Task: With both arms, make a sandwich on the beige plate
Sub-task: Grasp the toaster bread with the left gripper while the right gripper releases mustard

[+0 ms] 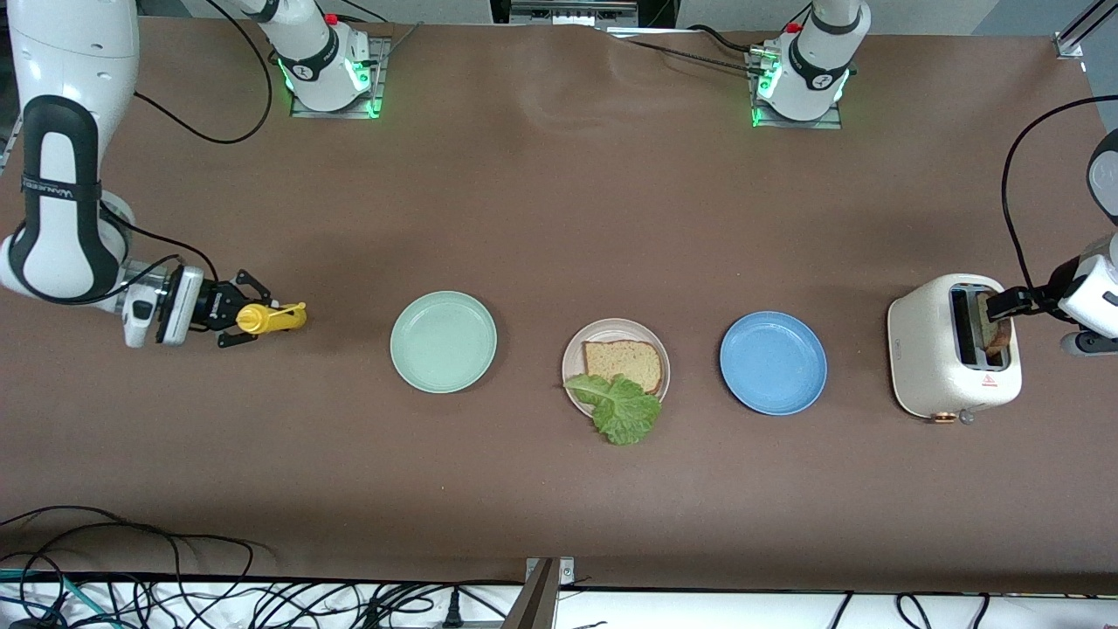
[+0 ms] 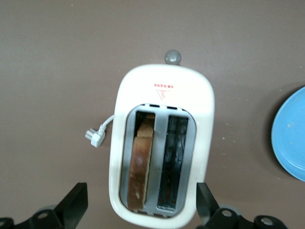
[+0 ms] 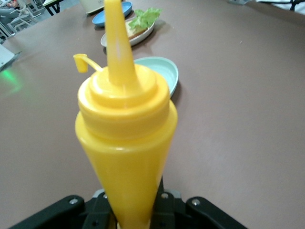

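Note:
The beige plate [image 1: 572,349] sits mid-table with one toasted bread slice [image 1: 622,362] on it and a green lettuce leaf [image 1: 622,409] lying half over its near rim. A second bread slice [image 1: 996,336] stands in a slot of the white toaster [image 1: 926,349] at the left arm's end. My left gripper [image 1: 1004,304] hovers over the toaster, open, its fingers [image 2: 76,202] spread less wide than the toaster [image 2: 162,81], with the slice [image 2: 140,162] between them. My right gripper [image 1: 236,316] is shut on a yellow squeeze bottle [image 1: 271,319], held sideways above the table at the right arm's end.
A mint green plate [image 1: 443,342] lies between the bottle and the beige plate. A blue plate [image 1: 773,362] lies between the beige plate and the toaster. The toaster's white plug [image 2: 95,137] lies on the table beside it. Cables run along the near table edge.

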Tool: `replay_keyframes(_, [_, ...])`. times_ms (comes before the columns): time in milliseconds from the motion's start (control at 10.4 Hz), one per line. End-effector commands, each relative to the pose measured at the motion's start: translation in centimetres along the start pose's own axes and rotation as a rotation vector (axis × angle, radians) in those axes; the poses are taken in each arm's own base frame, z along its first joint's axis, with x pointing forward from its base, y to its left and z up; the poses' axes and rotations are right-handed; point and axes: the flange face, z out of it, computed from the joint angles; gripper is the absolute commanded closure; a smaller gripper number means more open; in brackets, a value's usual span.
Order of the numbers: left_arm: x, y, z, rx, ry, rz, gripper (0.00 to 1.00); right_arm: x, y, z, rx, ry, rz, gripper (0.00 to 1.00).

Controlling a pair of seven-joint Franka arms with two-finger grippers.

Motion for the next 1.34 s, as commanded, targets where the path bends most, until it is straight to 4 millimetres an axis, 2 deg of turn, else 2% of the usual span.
replay_keyframes(0, [0.3,-1.8,1.8,0.006,-0.010,0.033,0.00,-1.7,-2.4,0.7,-0.049,0.036,-0.090,1.00])
replay_keyframes(192, [0.3,-2.5,4.0,-0.005,-0.033,0.043,0.00,-2.9,-2.9,0.9,-0.062,0.017,-0.157,1.00])
replay_keyframes(479, [0.3,-2.3,5.4,-0.027,-0.053,0.038,0.00,-3.7,-2.9,1.1,-0.086,0.030,-0.192,1.00])
replay_keyframes(671, [0.2,-2.2,5.8,-0.030,-0.064,0.041,0.00,-3.5,-2.9,1.6,-0.080,0.033,-0.193,0.66])
replay_keyframes(767, [-0.1,-2.2,6.0,-0.031,-0.071,0.041,0.18,-3.7,-2.9,1.6,-0.083,0.035,-0.188,0.48])
replay_keyframes(862, [-0.1,-2.1,6.0,-0.033,-0.076,0.055,0.38,-3.8,-2.9,1.8,-0.080,0.033,-0.185,0.36])
replay_keyframes(958, [-0.4,-2.0,6.4,-0.037,-0.087,0.061,0.51,-3.7,-2.9,1.7,-0.079,0.036,-0.185,0.33])
replay_keyframes(1054, [-0.7,-1.9,6.8,-0.040,-0.097,0.063,0.61,-4.0,-2.9,1.4,-0.082,0.042,-0.181,0.23])
replay_keyframes(1246, [-0.9,-1.9,6.8,-0.041,-0.111,0.065,0.84,-5.1,-2.8,0.0,-0.096,0.041,-0.168,0.15])
